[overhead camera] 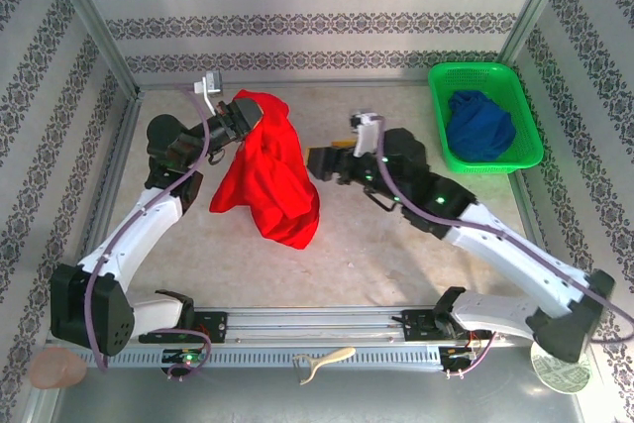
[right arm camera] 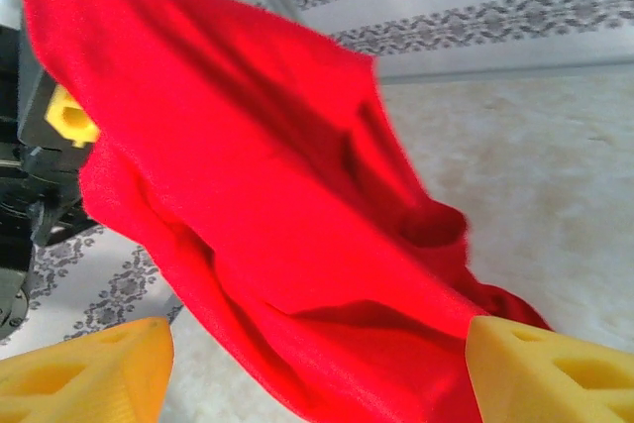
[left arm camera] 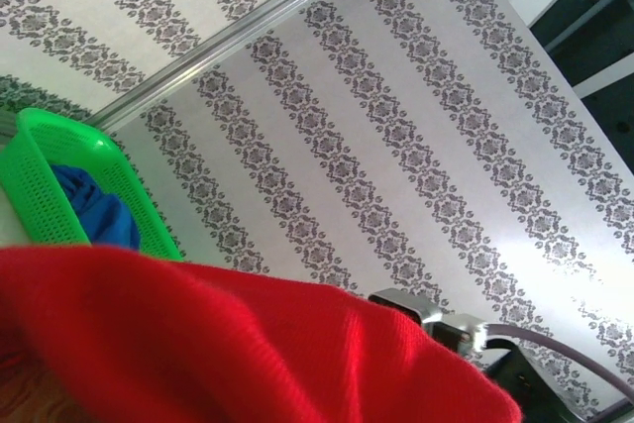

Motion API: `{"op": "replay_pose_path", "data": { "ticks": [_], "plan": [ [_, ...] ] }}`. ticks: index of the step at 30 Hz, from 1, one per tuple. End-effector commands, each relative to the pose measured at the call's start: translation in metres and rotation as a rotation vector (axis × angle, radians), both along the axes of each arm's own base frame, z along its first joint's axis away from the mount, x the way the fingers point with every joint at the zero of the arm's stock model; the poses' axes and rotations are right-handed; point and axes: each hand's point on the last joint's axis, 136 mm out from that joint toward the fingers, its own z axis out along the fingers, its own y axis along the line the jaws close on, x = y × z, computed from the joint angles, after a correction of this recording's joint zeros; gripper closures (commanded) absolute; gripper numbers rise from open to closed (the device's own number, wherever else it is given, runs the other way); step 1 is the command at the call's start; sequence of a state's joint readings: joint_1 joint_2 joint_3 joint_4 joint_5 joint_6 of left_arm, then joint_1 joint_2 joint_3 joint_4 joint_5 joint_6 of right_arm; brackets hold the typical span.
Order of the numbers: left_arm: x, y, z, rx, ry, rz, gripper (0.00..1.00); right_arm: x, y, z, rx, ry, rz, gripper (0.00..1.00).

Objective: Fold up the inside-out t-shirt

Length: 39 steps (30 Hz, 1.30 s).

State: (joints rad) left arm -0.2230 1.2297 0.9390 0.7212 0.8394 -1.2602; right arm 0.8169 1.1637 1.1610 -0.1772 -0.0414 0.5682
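**Risk.** The t-shirt [overhead camera: 267, 170] hangs as a bunched column from a single grip point just left of the table's centre. Its lower end lies crumpled on the surface. If you close the right pincer [overhead camera: 319, 163] from here, expect it to catch several layers or a random fold rather than a hem, which would leave a twisted bundle. A sideways pull could also strip the cloth from the upper hold. The basket [overhead camera: 474, 67] with the blue garment [overhead camera: 480, 126] sits at the far right, well apart.

**Left pincer** [overhead camera: 238, 116]. Judge it clenched on the top of the t-shirt, since the cloth hangs from it.

**Right pincer.** It is spread wide and holds nothing. The cloth lies beyond the yellow fingertips [right arm camera: 550, 369]; there is no contact yet.
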Motion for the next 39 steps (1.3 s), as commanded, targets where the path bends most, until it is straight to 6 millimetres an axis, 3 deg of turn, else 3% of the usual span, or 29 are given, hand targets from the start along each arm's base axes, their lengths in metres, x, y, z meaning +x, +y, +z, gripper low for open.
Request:
{"op": "replay_pose_path", "data": {
  "ticks": [1,4,7,8,10,11,15,18,22,27,29,32,33,35,39],
  "plan": [
    [-0.011,0.0,0.019,0.012,-0.067,0.018,1.0,0.015,0.033,0.01,-0.008,-0.058,-0.001,0.22],
    [-0.013,-0.001,0.017,0.015,-0.06,0.014,1.0,0.036,0.055,0.0,-0.042,-0.048,-0.035,0.22],
    [-0.015,-0.002,0.011,0.02,-0.04,0.007,1.0,0.065,0.055,-0.012,-0.055,-0.029,-0.109,0.28],
    [-0.014,-0.002,0.007,0.023,-0.028,0.011,1.0,0.071,0.056,-0.013,-0.039,-0.022,-0.101,0.36],
    [-0.012,-0.001,-0.006,0.027,0.002,0.021,1.0,0.078,0.054,-0.011,0.0,0.002,-0.057,0.9],
    [-0.01,-0.001,-0.014,0.031,0.02,0.026,1.0,0.078,0.051,-0.008,0.012,0.011,-0.031,1.0],
    [0.002,0.009,-0.054,0.093,0.11,0.095,1.0,0.057,0.025,0.01,0.074,0.008,0.087,1.0],
    [0.014,0.02,-0.089,0.164,0.185,0.139,1.0,0.022,0.004,0.03,0.17,-0.031,0.261,1.0],
    [0.03,0.023,-0.129,0.267,0.231,0.147,1.0,-0.012,-0.019,0.041,0.302,-0.079,0.439,1.0],
    [0.048,0.022,-0.175,0.444,0.268,0.137,1.0,-0.02,-0.019,0.035,0.392,-0.037,0.557,1.0],
    [0.052,0.022,-0.186,0.507,0.268,0.124,0.84,-0.011,-0.014,0.026,0.4,0.003,0.545,1.0],
    [0.045,0.022,-0.188,0.55,0.241,0.108,0.5,0.006,-0.012,0.01,0.399,0.052,0.506,1.0],
    [0.039,0.024,-0.183,0.554,0.218,0.114,0.44,0.01,-0.011,0.006,0.398,0.064,0.496,1.0],
    [0.023,0.028,-0.174,0.567,0.17,0.13,0.35,0.015,-0.011,-0.002,0.395,0.081,0.478,1.0],
    [-0.019,0.023,-0.151,0.635,0.028,0.136,0.27,0.022,-0.009,-0.015,0.387,0.112,0.469,1.0]
  ]
}}
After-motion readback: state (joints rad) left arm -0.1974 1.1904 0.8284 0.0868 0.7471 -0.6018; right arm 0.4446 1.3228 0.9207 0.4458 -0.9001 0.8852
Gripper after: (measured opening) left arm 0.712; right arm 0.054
